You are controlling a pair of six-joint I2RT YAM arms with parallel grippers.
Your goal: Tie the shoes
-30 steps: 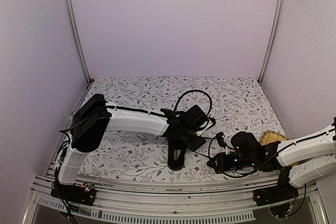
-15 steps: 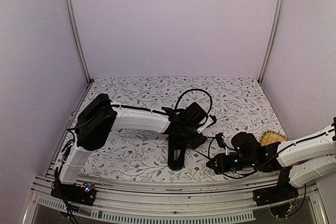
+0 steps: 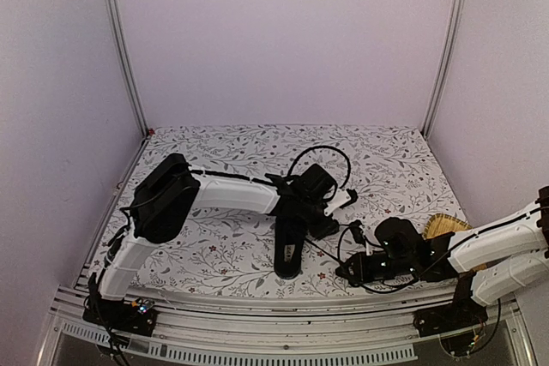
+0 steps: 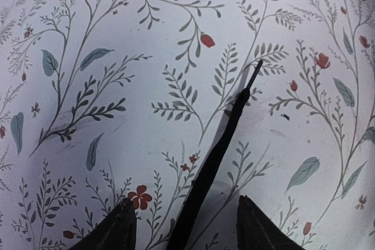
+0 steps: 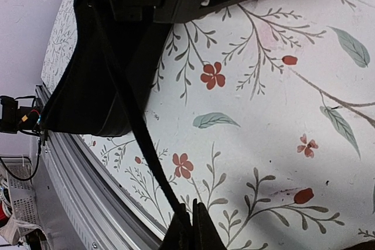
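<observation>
- Black lace end (image 4: 225, 139) on the floral cloth (image 4: 88, 115): in the left wrist view it lies flat between the two fingers of the left gripper (image 4: 184, 221). The jaws stand apart on either side of it and grip nothing. Its long axis runs straight out from the jaws, with the tip at the far end.
- The shoe (image 3: 286, 237) sits in the middle of the table's near half, with its length running from the near edge towards the back wall. The left gripper hangs just beyond the shoe's far end, a little to the right of it.
- To the right of the shoe, by its near end, the right gripper (image 5: 190, 229) is pinched shut on the other lace (image 5: 140, 127). That lace runs in a straight line back to the shoe's side.
- The left arm looks the better placed for the coming move, which I judge to be a close on the strand between its fingers.
- Hidden: from above, the left wrist covers the eyelets and the far end of the shoe. Whether any crossing or knot exists cannot be told, nor which end is the toe.
</observation>
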